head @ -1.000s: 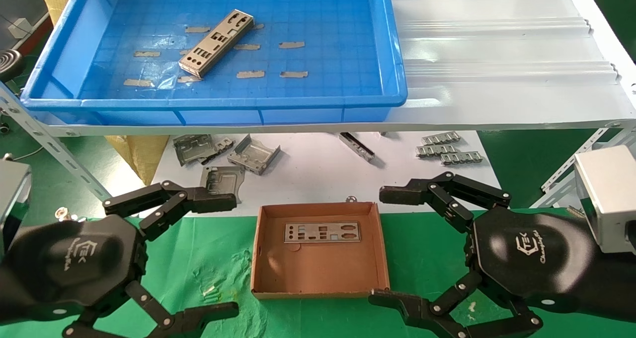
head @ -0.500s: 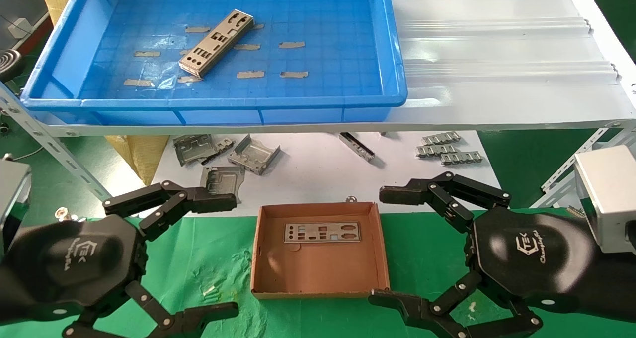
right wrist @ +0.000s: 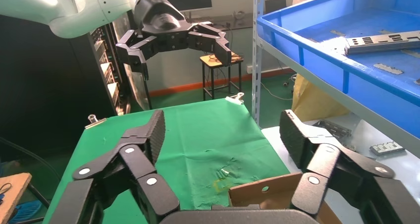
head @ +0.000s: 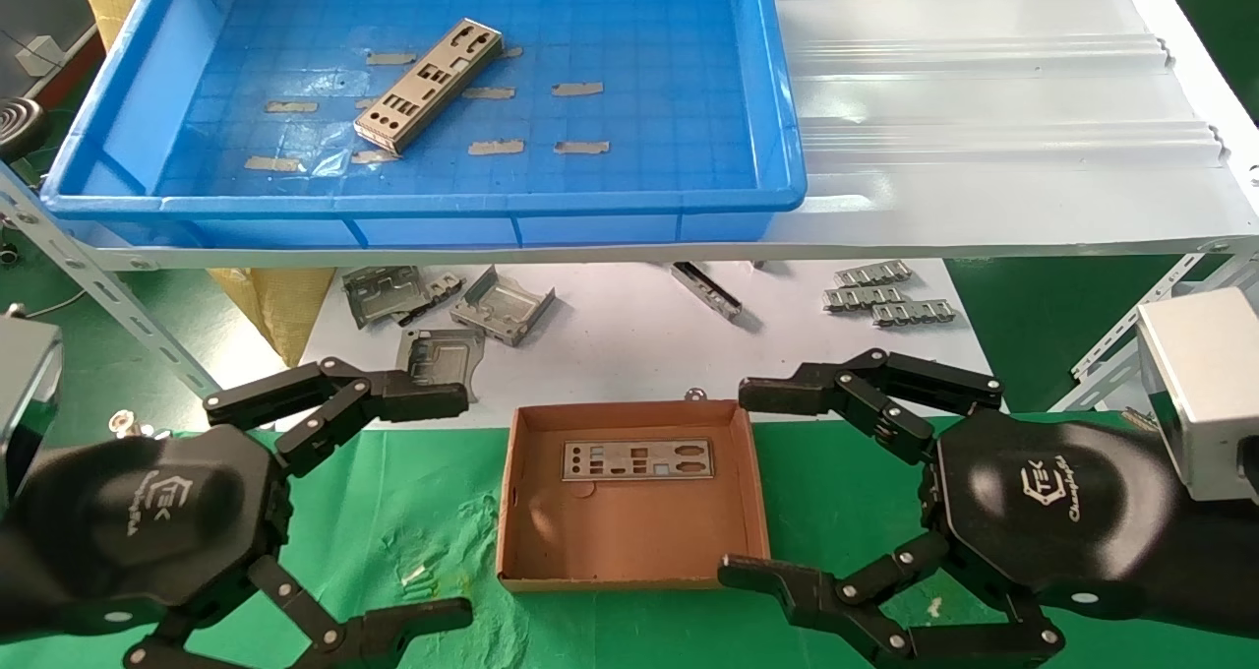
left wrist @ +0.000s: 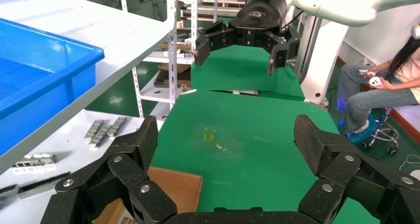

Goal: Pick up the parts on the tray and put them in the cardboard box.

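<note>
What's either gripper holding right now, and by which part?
Nothing. The left gripper and right gripper are both open and empty beside the cardboard box. One part lies in it, another in the tray.

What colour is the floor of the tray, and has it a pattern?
Bright blue with a grid pattern, on the tray; clearest in the head view.

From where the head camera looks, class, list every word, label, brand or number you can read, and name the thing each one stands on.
"TEK": white logo on the back of the left gripper.
"TEK": same logo on the back of the right gripper.
A slanted script line sits under each logo; it is too small to read for certain.
No readable text on the tray, the cardboard box or the parts.
</note>
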Robot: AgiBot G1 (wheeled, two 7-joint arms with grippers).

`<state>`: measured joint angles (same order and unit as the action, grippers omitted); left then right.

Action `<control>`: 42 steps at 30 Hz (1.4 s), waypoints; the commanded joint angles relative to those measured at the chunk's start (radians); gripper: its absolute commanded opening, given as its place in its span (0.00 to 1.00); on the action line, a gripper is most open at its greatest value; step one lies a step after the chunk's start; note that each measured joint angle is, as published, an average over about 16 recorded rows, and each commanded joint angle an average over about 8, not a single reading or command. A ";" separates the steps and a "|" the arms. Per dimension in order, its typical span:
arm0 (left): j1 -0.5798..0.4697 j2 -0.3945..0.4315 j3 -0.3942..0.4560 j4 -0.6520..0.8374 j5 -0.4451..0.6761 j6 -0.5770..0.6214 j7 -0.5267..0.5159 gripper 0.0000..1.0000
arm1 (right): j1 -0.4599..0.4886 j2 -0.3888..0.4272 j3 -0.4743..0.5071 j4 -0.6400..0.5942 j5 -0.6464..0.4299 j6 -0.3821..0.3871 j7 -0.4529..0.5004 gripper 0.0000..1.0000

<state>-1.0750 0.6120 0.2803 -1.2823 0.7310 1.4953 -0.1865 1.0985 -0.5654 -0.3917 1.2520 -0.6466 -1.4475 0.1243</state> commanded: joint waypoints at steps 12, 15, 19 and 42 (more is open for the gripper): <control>0.000 0.000 0.000 0.000 0.000 0.000 0.000 1.00 | 0.000 0.000 0.000 0.000 0.000 0.000 0.000 0.00; 0.000 0.000 0.000 0.000 0.000 0.000 0.000 1.00 | 0.000 0.000 0.000 0.000 0.000 0.000 0.000 0.00; 0.000 0.000 0.000 0.000 0.000 0.000 0.000 1.00 | 0.000 0.000 0.000 0.000 0.000 0.000 0.000 0.00; 0.000 0.000 0.000 0.000 0.000 0.000 0.000 1.00 | 0.000 0.000 0.000 0.000 0.000 0.000 0.000 0.00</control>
<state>-1.0750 0.6120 0.2802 -1.2823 0.7310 1.4953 -0.1865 1.0985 -0.5654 -0.3917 1.2520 -0.6466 -1.4475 0.1243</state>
